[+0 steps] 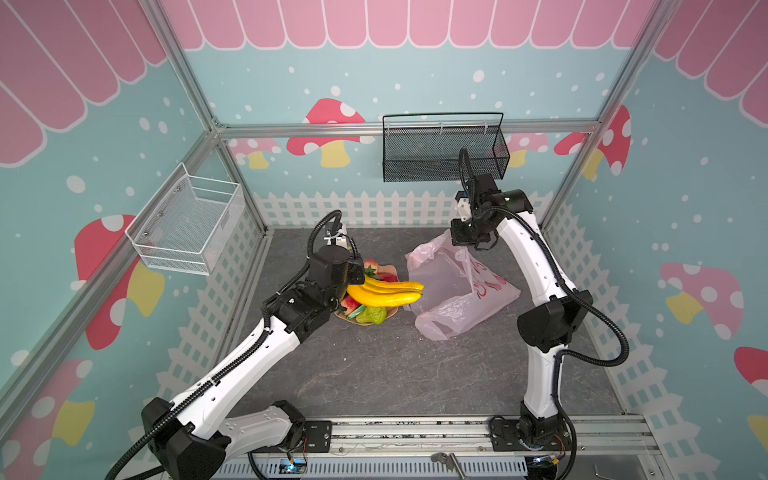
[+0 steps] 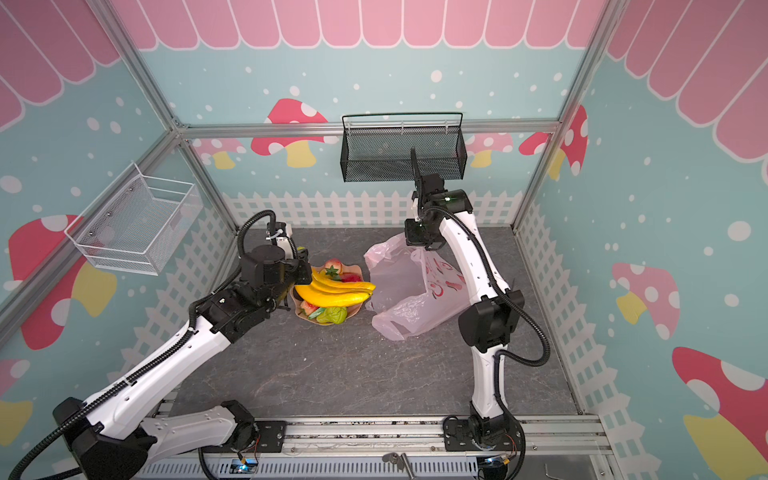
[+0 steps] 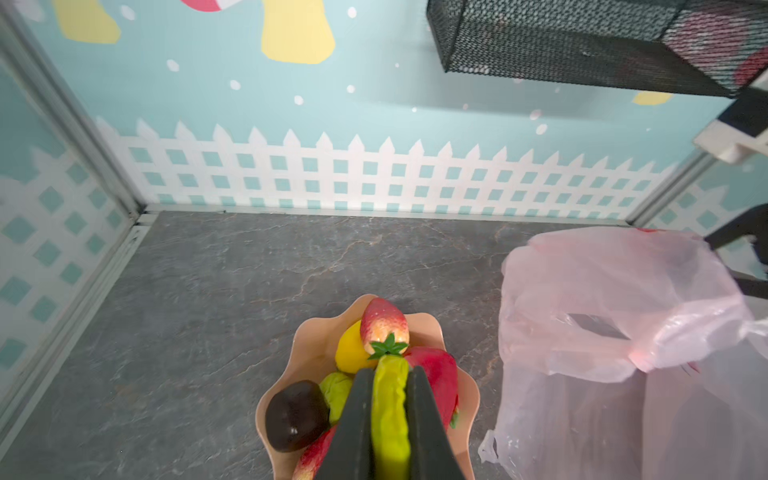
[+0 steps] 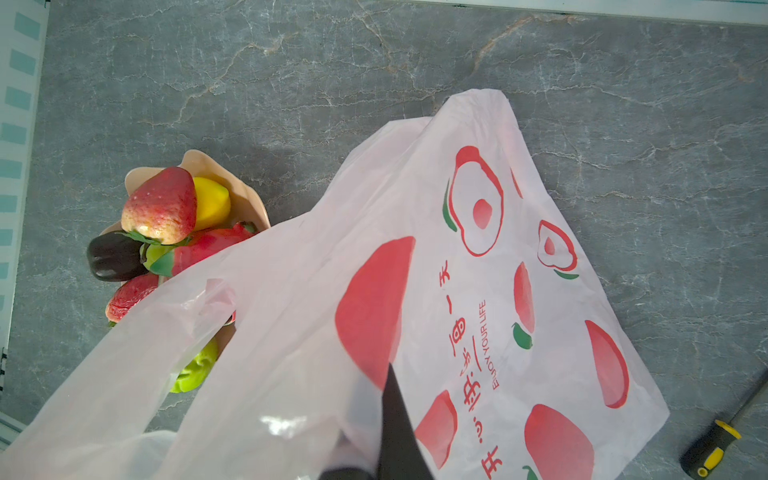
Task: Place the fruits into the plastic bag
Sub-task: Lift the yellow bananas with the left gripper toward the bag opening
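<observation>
Yellow glossy banana bunch (image 1: 384, 293) clamped in left gripper (image 3: 389, 376), thin pink plastic bag (image 1: 455, 291) pinched by right gripper (image 1: 467, 246); nothing bagged yet, I reckon.

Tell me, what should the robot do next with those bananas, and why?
Probably swing the left gripper, shut on the stem of the banana bunch above the dish, across toward the plastic bag, whose edge the right gripper holds up beside it.

The grey marbled worktop (image 1: 374, 374) carries a tan wavy-edged dish (image 3: 309, 345), the pale pink plastic bag (image 1: 453, 299) just beside it, and a black-and-yellow screwdriver (image 4: 712, 446) lying apart from both
</observation>
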Controlling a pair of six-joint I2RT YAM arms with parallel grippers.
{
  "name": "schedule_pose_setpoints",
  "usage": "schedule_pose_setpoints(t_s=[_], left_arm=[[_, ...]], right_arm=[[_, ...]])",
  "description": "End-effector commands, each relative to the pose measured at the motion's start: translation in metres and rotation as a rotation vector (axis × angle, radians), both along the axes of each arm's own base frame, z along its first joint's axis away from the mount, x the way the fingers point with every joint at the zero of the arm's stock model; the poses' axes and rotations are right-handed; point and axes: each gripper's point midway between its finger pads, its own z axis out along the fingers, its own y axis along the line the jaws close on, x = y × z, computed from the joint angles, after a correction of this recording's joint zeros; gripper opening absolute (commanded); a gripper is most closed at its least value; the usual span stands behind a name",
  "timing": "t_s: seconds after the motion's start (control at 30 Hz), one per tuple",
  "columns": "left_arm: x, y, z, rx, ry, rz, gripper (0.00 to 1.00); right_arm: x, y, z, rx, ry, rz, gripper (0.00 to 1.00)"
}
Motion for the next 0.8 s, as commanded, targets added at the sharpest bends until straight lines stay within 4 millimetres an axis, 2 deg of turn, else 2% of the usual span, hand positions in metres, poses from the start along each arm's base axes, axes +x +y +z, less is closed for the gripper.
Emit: schedule_pose_setpoints(t_s=[0.0, 0.23, 0.43, 0.67, 0.77], left_arm=[[0.000, 0.020, 0.002, 0.014, -0.042, 0.226, 0.00], [0.011, -0.018, -0.009, 0.074, -0.023, 0.237, 0.00], [0.018, -0.039, -0.014, 0.070, -0.022, 0.282, 0.00], [0.029, -0.065, -0.028, 0.116, -0.037, 0.336, 0.00], [0.036, -0.078, -0.041, 0.115, -0.021, 0.329, 0.00]], right_arm=[[0.000, 0.002, -0.002, 0.012, 0.018, 0.005, 0.00], [-0.001, 0.002, 0.000, 0.012, 0.016, 0.010, 0.00], [-0.004, 0.005, 0.002, 0.032, 0.022, 0.007, 0.00], [-0.008, 0.014, 0.006, 0.097, 0.044, 0.004, 0.00], [-0.010, 0.017, 0.008, 0.124, 0.051, 0.004, 0.00]])
